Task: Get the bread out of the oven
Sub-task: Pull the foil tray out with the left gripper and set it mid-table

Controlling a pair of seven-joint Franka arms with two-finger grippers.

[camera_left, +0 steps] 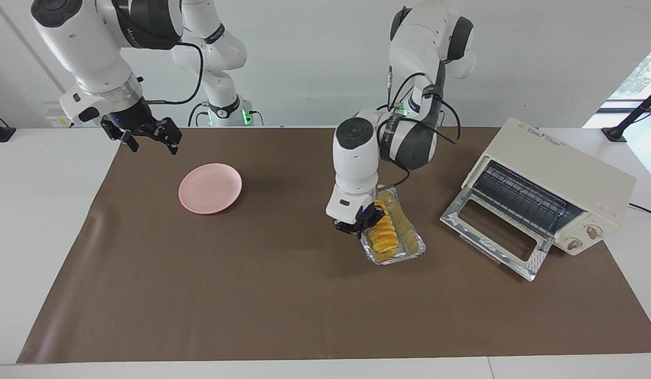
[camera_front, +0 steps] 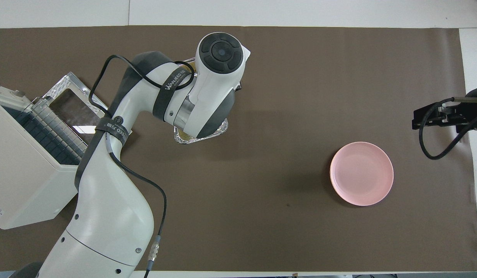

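Observation:
The bread [camera_left: 384, 237], a ridged yellow-orange loaf, lies in a crinkled foil tray [camera_left: 410, 245] outside the oven, low over or on the brown mat. My left gripper [camera_left: 357, 226] is shut on the tray's rim at the side toward the right arm's end. In the overhead view my left arm covers the bread and only the tray's edge [camera_front: 202, 139] shows. The cream-white oven [camera_left: 562, 173] stands at the left arm's end, also in the overhead view [camera_front: 26, 181]. Its glass door [camera_left: 494, 237] is dropped open and the rack is bare. My right gripper [camera_left: 150, 142] is open and waits over the mat's edge.
A round pink plate [camera_left: 210, 188] lies on the mat toward the right arm's end, also in the overhead view [camera_front: 361, 173]. The brown mat [camera_left: 283, 305] covers most of the white table. The oven's open door [camera_front: 68, 102] juts out over the mat.

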